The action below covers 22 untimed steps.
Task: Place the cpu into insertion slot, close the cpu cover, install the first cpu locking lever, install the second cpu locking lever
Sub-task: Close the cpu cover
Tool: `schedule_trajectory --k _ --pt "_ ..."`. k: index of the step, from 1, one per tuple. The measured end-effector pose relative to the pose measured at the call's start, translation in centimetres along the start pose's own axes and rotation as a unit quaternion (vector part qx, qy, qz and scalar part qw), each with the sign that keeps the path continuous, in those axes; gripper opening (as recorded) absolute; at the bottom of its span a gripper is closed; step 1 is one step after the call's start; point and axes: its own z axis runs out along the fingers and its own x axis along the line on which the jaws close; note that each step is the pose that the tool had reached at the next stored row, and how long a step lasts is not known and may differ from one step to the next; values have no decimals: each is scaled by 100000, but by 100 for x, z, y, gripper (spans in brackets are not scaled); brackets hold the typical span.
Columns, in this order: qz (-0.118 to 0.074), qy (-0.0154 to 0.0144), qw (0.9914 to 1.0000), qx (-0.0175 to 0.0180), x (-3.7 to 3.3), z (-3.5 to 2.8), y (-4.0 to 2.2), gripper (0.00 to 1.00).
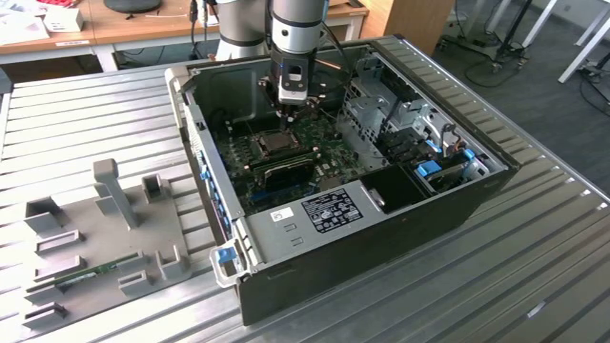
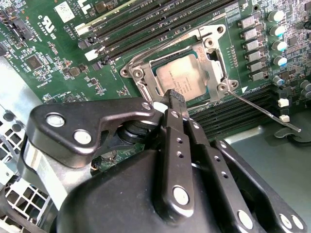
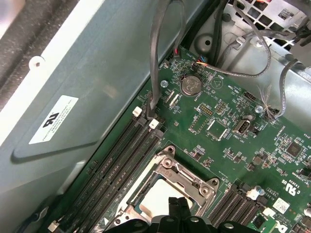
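The open computer case (image 1: 448,207) lies on a slatted metal table. On its green board, the cpu (image 2: 187,77) sits flat in the insertion slot (image 2: 132,73), its silvery face showing. The cpu cover (image 2: 213,58) lies down over the cpu's edges. A thin locking lever (image 2: 262,110) sticks out sideways from one corner of the slot. My gripper (image 2: 174,97) is shut, with its black tips right at the slot's edge beside the cpu. The first wrist view shows the gripper (image 3: 178,203) over the cpu cover (image 3: 194,182). In the exterior view the gripper (image 1: 288,111) hangs just behind the slot (image 1: 274,143).
Long black memory slots (image 2: 160,24) run beside the socket. Dark cables (image 3: 160,58) hang near the case wall. Drive bays (image 1: 401,121) fill the case toward the exterior view's right. A grey fixture plate (image 1: 105,236) with a memory stick (image 1: 91,275) lies at the exterior view's left.
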Motion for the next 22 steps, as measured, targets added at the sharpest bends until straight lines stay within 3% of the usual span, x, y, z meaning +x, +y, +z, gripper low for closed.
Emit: schedule_trajectory --k 7,15,22 --pt "-427 4 99999 8 0 0 0 10" --pt "-3647 37 99933 54 0 0 0 10" --pt "-3733 40 99930 56 0 0 0 10"
